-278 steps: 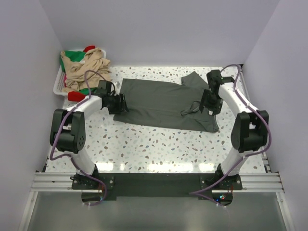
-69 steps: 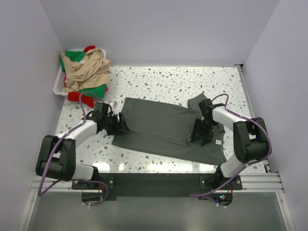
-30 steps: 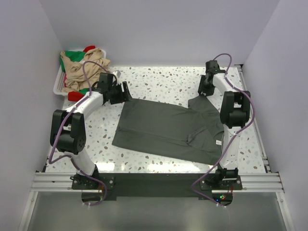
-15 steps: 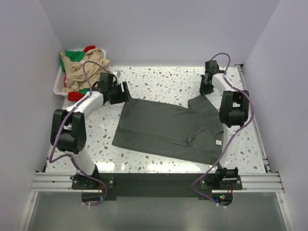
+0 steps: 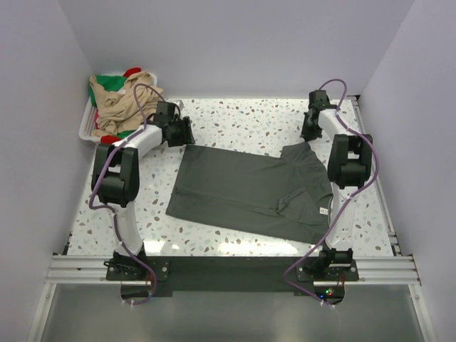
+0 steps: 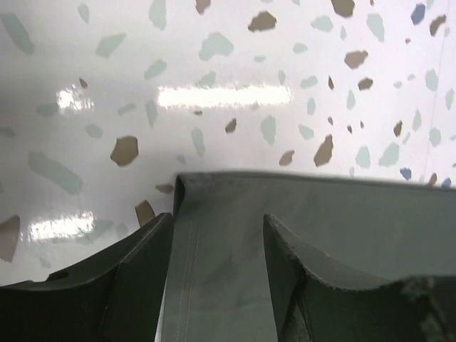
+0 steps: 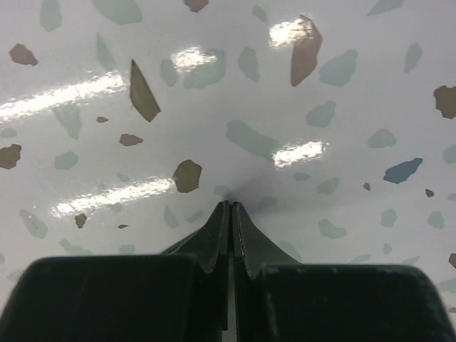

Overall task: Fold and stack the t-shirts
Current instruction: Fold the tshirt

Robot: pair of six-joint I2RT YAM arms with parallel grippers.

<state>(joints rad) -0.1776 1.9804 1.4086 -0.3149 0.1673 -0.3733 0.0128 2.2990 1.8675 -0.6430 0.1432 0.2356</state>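
A large dark grey t-shirt (image 5: 249,189) lies spread flat mid-table, its small white label (image 5: 322,211) at the near right. My left gripper (image 5: 187,133) sits low at the shirt's far left corner. In the left wrist view it (image 6: 219,216) is open, its two fingers astride the stitched hem corner of the grey cloth (image 6: 306,214). My right gripper (image 5: 308,135) is at the far edge of the right sleeve. In the right wrist view it (image 7: 230,205) is shut, tips down on the speckled table. Only a sliver of cloth shows there, so I cannot tell if any is pinched.
A white basket (image 5: 84,128) stands at the far left corner, heaped with beige, green and red t-shirts (image 5: 121,100). Walls close in the table on the left, back and right. The speckled tabletop (image 5: 242,117) runs behind the shirt.
The right gripper's jaws have closed at the sleeve edge. The left arm has swung in, bringing its gripper onto the hem corner, and its jaws have narrowed somewhat.
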